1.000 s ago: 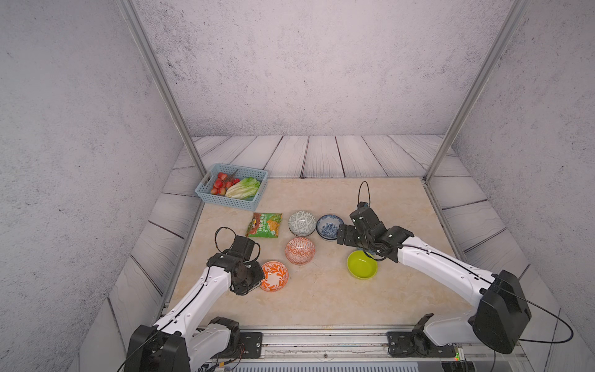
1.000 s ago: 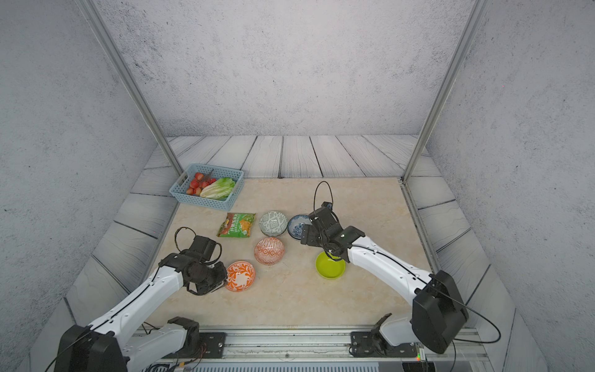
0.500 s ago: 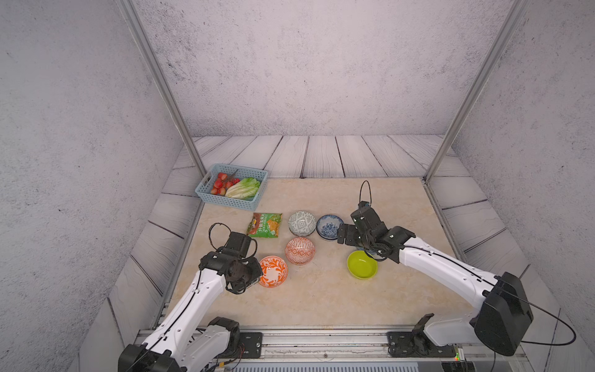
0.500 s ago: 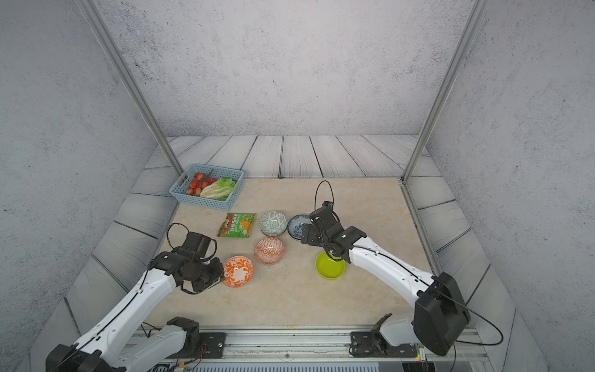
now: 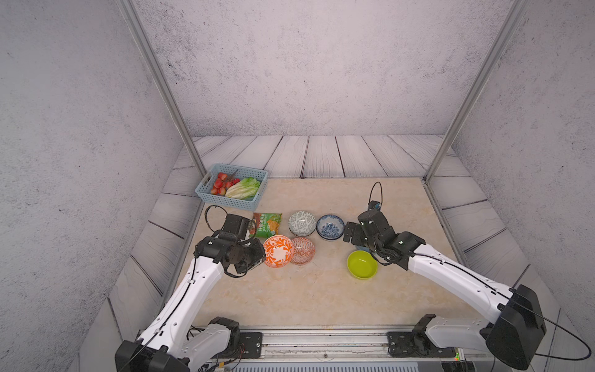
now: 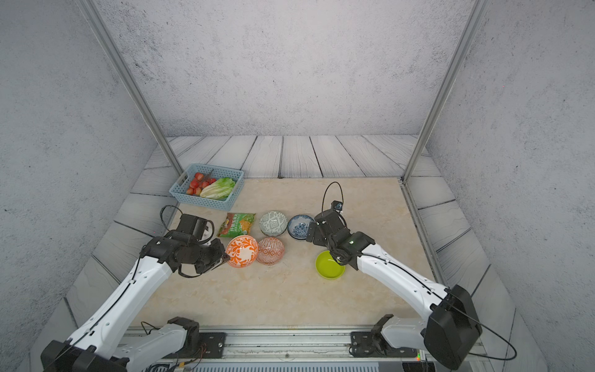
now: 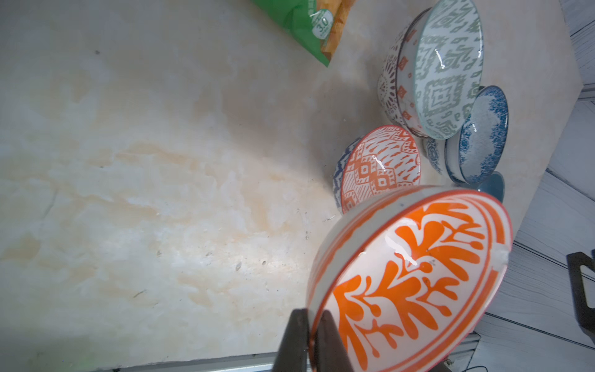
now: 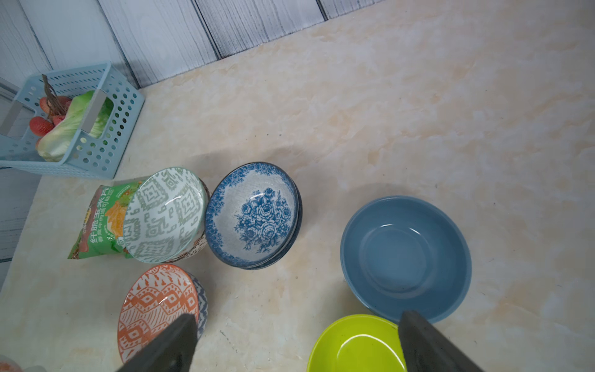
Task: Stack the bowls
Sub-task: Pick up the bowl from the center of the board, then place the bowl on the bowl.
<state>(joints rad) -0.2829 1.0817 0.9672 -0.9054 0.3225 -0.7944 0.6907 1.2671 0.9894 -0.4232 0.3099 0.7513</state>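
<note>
1. The left claw (image 7: 310,319) is shut narrow on the rim of the orange leaf bowl (image 7: 409,280), with one finger inside and one outside. A rim pinch suits a bowl too wide to span.
2. That bowl hangs tilted left of centre over the worktop (image 5: 289,296), its mouth turned toward the middle. It appears lifted, but its foot is hidden. I judge it is in transit to a neighbouring bowl.
3. Just beside it stands the orange diamond bowl (image 5: 302,251), already seated in a blue zigzag bowl (image 7: 339,166). This pair is the likely receiving stack.
4. Toward the far edge there are two more nested pairs.
   - The grey-green bowl (image 5: 301,223) sits in a red-dotted white bowl (image 7: 391,80).
   - The blue flower bowl (image 5: 330,226) sits in a matching one beneath it.
   - A snack packet (image 5: 266,224) lies just beside the grey-green bowl.
5. The right claw (image 8: 296,325) stands wide and holds nothing. It hovers right of centre over the plain blue bowl (image 8: 405,257) and the lime bowl (image 8: 354,348). These two stand singly, close together. The wide spread suggests a rim grasp is being prepared there.
6. The basket (image 5: 230,203) of produce occupies the far left corner and plays no part.
7. Two risks apply: the glazed rim may slip in the pinch, and the tilted bowl may knock the stack beside it.
</note>
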